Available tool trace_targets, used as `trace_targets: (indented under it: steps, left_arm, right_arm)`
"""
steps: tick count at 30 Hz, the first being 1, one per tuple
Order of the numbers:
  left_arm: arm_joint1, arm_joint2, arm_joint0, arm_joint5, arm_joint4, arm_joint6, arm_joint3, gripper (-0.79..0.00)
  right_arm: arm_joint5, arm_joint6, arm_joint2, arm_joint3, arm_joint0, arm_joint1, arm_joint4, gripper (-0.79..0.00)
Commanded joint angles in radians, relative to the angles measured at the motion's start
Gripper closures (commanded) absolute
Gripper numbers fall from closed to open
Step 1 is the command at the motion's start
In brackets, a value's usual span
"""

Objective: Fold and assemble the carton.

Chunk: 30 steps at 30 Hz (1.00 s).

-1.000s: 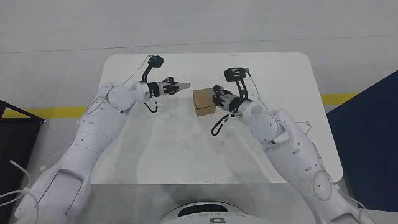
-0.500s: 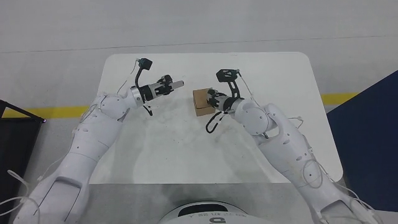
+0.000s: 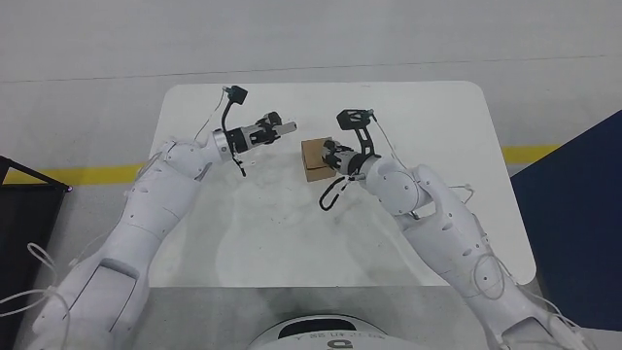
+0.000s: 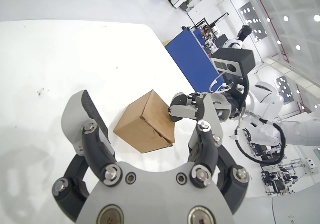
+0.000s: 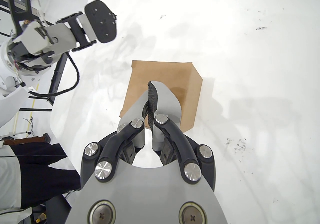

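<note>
table (image 3: 428,146): carton (image 3: 313,161) sits mid-table, same spot, looks boxed up already.
right gripper (image 3: 331,157): fingers together, now pressing the carton's right top edge instead of beside it. Probably seating flaps.
left gripper (image 3: 285,126): fingers apart, hovering just left, nudged slightly farther away.

How I am built: white, grey and black.
My left arm (image 3: 160,204) and right arm (image 3: 442,219) are glossy white shells, with black cables (image 3: 335,194) looping at the wrists and a black camera box (image 4: 233,60) on a black bracket (image 4: 240,85). My left gripper (image 4: 144,96) and right gripper (image 5: 151,87) have grey metal palm plates (image 5: 147,185), black linkage bars (image 5: 177,137), round silver screws (image 5: 91,149) and pale grey fingers (image 4: 73,107) with black ribbed pads (image 4: 96,112).
</note>
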Motion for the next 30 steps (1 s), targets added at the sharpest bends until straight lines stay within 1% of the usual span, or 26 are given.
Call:
trace_targets:
  steps: [1,4,7,10,13,17,23,28,30]
  left_arm:
    - [-0.015,0.024,-0.018,-0.025,-0.031,0.001,0.023,-0.785]
    - [-0.04,0.063,-0.05,-0.049,-0.072,-0.011,0.067,-0.785]
    - [-0.07,0.103,-0.083,-0.08,-0.133,-0.034,0.115,-0.785]
    - [-0.099,0.136,-0.113,-0.117,-0.201,-0.057,0.167,-0.785]
    - [-0.127,0.17,-0.143,-0.129,-0.235,-0.089,0.218,-0.785]
    - [-0.159,0.202,-0.174,-0.142,-0.275,-0.125,0.277,-0.785]
    - [-0.189,0.223,-0.201,-0.163,-0.316,-0.172,0.359,-0.785]
    - [-0.202,0.224,-0.207,-0.186,-0.33,-0.173,0.416,-0.785]
    - [-0.205,0.222,-0.207,-0.186,-0.332,-0.173,0.425,-0.785]
  right_arm:
    - [-0.036,-0.006,0.02,-0.051,-0.035,0.005,0.024,0.0]
    - [-0.08,0.021,0.062,-0.1,-0.089,0.018,0.033,0.0]
    - [-0.128,0.108,0.091,-0.127,-0.138,0.034,0.018,0.0]
    - [-0.118,0.184,0.103,-0.126,-0.169,0.043,0.0,0.0]
    - [-0.093,0.185,0.102,-0.087,-0.166,0.043,-0.002,0.0]
    - [-0.077,0.152,0.077,-0.024,-0.127,0.034,0.012,0.0]
    - [-0.077,0.12,0.05,0.024,-0.086,0.024,0.037,0.0]
    - [-0.068,0.138,0.061,0.005,-0.107,0.029,0.037,0.0]
    - [-0.075,0.15,0.068,0.005,-0.11,0.031,0.05,0.0]
